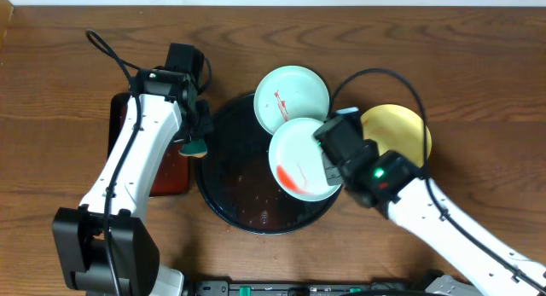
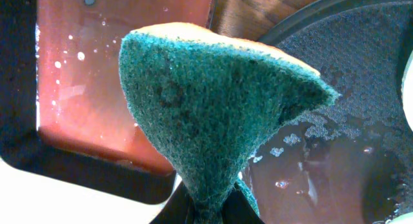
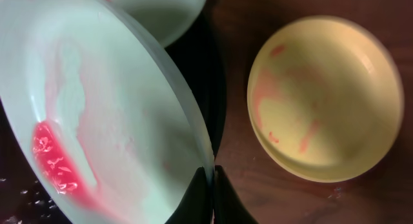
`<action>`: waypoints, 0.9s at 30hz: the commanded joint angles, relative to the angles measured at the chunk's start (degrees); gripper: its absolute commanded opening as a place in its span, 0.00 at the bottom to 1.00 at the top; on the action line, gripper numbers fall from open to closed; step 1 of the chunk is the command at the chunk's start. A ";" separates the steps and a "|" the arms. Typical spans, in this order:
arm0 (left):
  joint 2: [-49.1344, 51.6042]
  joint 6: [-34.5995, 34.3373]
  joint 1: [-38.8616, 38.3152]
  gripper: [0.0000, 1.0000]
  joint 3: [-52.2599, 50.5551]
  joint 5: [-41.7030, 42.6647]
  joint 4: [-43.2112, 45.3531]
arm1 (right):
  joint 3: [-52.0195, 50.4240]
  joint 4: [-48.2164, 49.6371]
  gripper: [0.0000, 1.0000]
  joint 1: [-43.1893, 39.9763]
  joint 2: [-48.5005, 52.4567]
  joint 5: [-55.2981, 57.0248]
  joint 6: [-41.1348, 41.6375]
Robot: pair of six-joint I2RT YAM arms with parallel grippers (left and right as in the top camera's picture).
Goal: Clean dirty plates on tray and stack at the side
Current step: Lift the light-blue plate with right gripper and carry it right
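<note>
Plates number three. One blue-green plate (image 1: 300, 158) sits over the right half of the tray (image 1: 230, 181) and appears tilted, with a pool of red sauce (image 3: 55, 161) gathered at its lower edge. The right gripper (image 3: 211, 185) has its jaws closed thin on this plate's rim, on the side nearest the yellow plate (image 1: 401, 132). That plate lies on the table (image 1: 478, 74) just right of the tray and shows only faint pink smears. The second blue-green plate (image 1: 293, 97) overlaps the tray's far rim and carries short red streaks.

The left gripper (image 1: 197, 141) is at the tray's left edge, its jaws pinched on a green sponge (image 2: 213, 108) with a yellow back. The sponge hangs between the small tray (image 2: 97, 75), which has a reddish inside, and the big one.

I judge the plates to be light, stiff and hard, probably plastic or glazed, with a shallow raised lip. Wet sauce and water beads should make them slippery, so a narrow edge pinch could let a plate swivel or slide once the sponge pushes on it. The rim is the only place to hold, best on a clean, dry stretch away from the sauce. The grip should go deep enough for the lip to seat between the pads. Scrubbing pressure is best aimed toward the held edge, not across it. The sponge is soft and will fold under load.
</note>
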 commanded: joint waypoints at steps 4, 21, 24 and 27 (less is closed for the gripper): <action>-0.26 0.52 0.26 0.08 1.05 -0.09 -0.24 | 0.50 1.42 0.01 9.40 -0.74 22.27 0.98; -0.26 0.50 0.26 0.08 1.05 -0.07 -0.24 | 0.50 6.91 0.01 25.31 -0.74 61.66 -1.88; -0.26 0.52 0.26 0.08 1.05 -0.07 -0.24 | 0.50 6.95 0.01 25.29 -0.74 61.86 -1.86; -0.26 0.52 0.26 0.08 1.05 -0.07 -0.24 | 0.50 6.97 0.01 25.29 -0.74 61.35 -1.81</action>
